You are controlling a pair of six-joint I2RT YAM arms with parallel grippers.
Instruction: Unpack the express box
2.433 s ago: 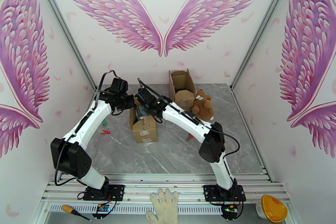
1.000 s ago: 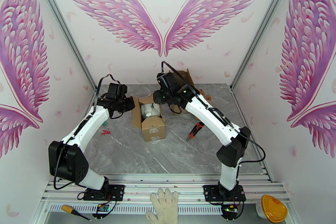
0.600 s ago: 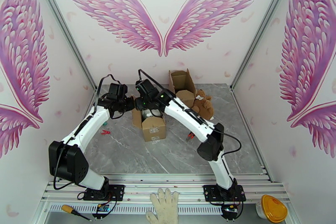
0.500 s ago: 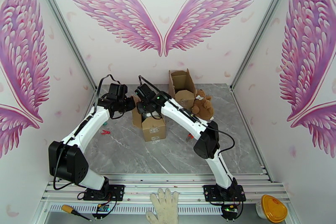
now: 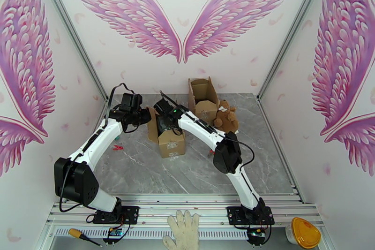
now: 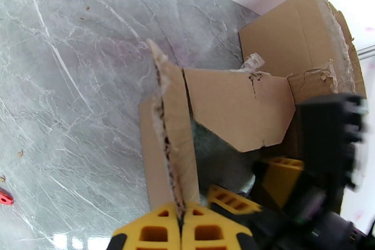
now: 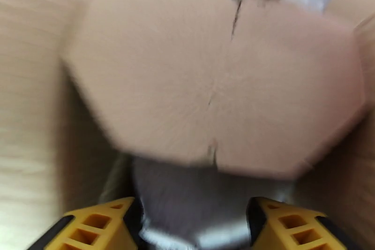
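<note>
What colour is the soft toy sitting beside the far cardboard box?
Brown; the soft toy shows best in the top external view.

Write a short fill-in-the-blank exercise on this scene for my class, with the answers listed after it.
1. The left pincer is shut on a cardboard ____ of the front box.
2. The right pincer, its fingers apart, reaches ____ that box.
3. The teddy bear sits to the ____ of the taller box at the back.
Answers: flap; into; right
</note>
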